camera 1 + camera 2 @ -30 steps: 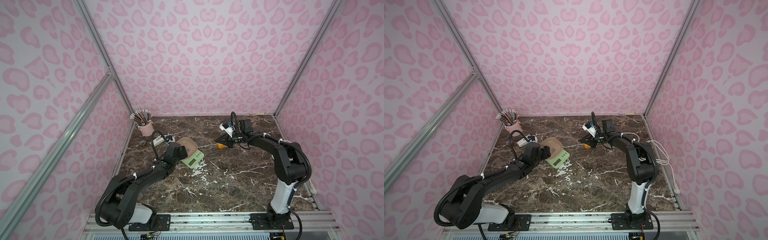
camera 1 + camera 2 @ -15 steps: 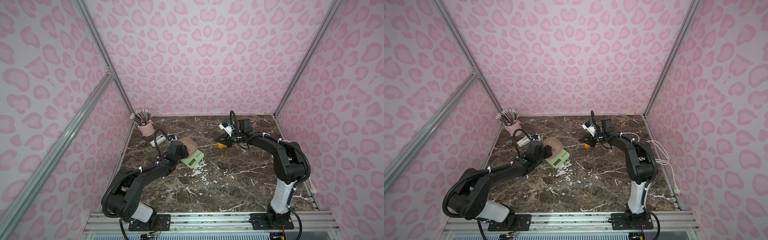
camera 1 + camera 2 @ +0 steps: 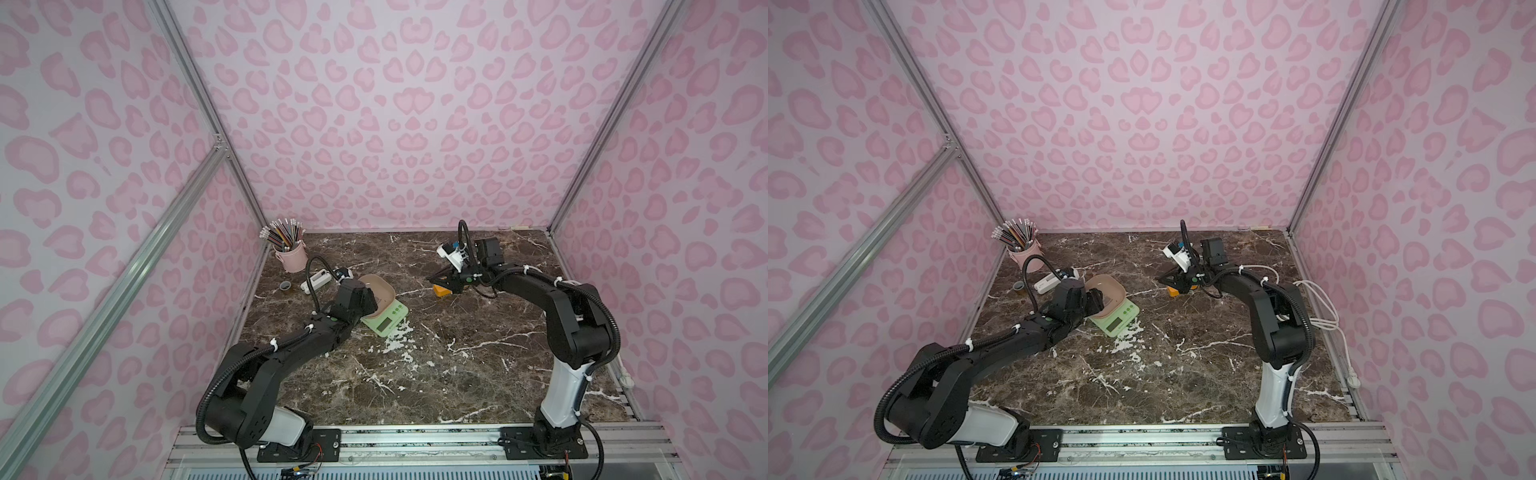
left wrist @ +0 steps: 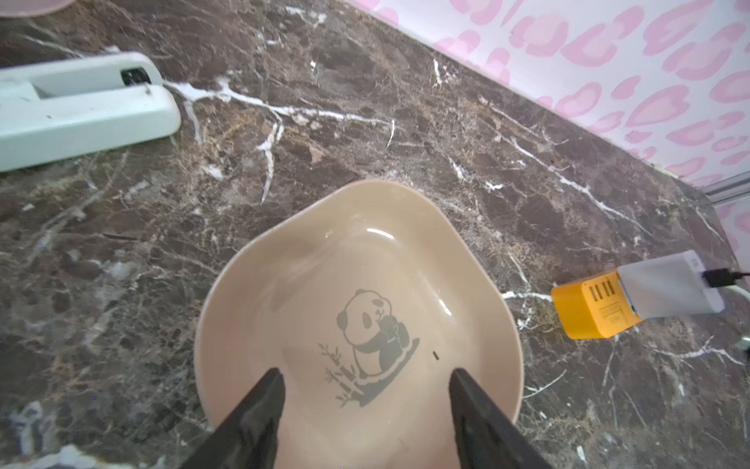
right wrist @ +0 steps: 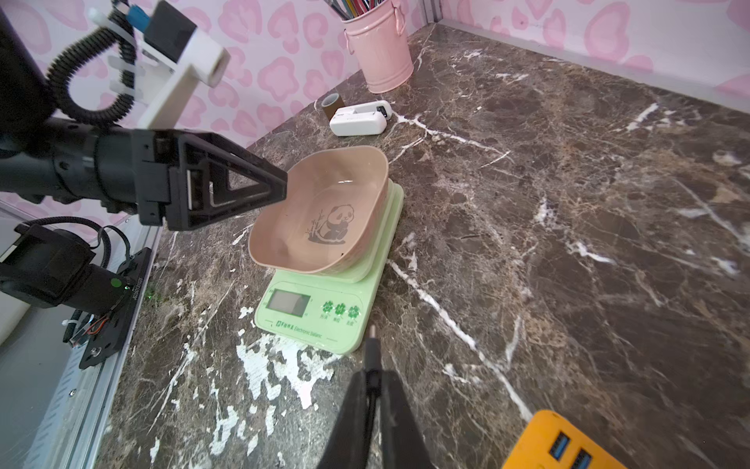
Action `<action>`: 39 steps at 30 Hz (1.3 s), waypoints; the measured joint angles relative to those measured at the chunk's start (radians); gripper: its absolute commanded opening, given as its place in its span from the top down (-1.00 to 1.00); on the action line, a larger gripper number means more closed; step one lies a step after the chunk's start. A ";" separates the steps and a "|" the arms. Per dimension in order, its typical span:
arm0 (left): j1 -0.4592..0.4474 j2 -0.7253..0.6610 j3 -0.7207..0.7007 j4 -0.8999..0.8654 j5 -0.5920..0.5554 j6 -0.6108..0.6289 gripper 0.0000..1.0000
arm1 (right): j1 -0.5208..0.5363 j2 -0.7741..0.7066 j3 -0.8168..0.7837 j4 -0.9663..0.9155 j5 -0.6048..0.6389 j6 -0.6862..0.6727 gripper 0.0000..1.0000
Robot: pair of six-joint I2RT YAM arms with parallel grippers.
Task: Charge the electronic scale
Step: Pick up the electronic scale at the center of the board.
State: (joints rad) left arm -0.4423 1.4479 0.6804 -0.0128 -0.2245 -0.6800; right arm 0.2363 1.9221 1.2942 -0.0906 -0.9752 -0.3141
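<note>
In both top views I see the electronic scale (image 3: 386, 318) (image 3: 1118, 319) in the left half of the table (image 3: 457, 374), about midway between the front and back edges, with its beige tray (image 3: 380, 286) on top. My left claw (image 3: 371, 302) sits at the tray's left side. My right claw (image 3: 432, 279) hangs nearer the back edge, just beside the orange power strip (image 3: 441, 291). A pink pencil cup (image 3: 289, 259) stands in the back left corner.

From the left wrist, the left claw (image 4: 365, 373) is spread wide. Its 2 fingers (image 4: 259, 410) reach over the tray's near rim with the panda drawing between them, gripping nothing. A white charger cube (image 4: 669, 288) is plugged into the power strip.

From the right wrist, the right claw (image 5: 373, 377) is pinched tight on a black plug (image 5: 372, 349). The plug's metal tip points at the scale's corner by the buttons, close but apart. 1 left finger tip reaches the tray rim; I cannot tell whether it touches.
</note>
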 measured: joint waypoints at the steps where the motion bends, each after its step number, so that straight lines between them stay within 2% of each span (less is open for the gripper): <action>1: 0.000 -0.017 0.001 -0.010 -0.009 0.000 -0.39 | 0.000 0.000 0.000 0.001 0.002 0.000 1.00; 7: 0.000 -0.043 0.004 -0.105 -0.060 -0.029 -0.40 | 0.000 0.005 0.001 0.006 0.011 0.005 1.00; 16: 0.000 0.042 -0.001 -0.140 -0.061 -0.082 -0.34 | 0.000 0.011 0.002 0.005 0.020 0.011 1.00; 20: 0.000 0.085 0.001 -0.138 -0.037 -0.089 -0.07 | 0.000 0.012 0.007 0.002 0.024 0.011 1.00; 24: 0.001 0.104 0.002 -0.116 -0.018 -0.095 0.41 | 0.000 0.016 0.008 0.001 0.030 0.011 1.00; 30: 0.001 0.103 0.013 -0.106 -0.018 -0.097 0.91 | 0.000 0.018 0.008 0.001 0.028 0.029 1.00; 39: 0.013 0.077 0.053 -0.069 0.021 0.037 0.91 | 0.011 0.014 -0.027 0.094 0.033 0.186 1.00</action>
State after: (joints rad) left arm -0.4290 1.5246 0.7334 -0.0814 -0.2035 -0.6430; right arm 0.2474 1.9358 1.2671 0.0032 -0.9421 -0.1280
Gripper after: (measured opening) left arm 0.056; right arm 0.106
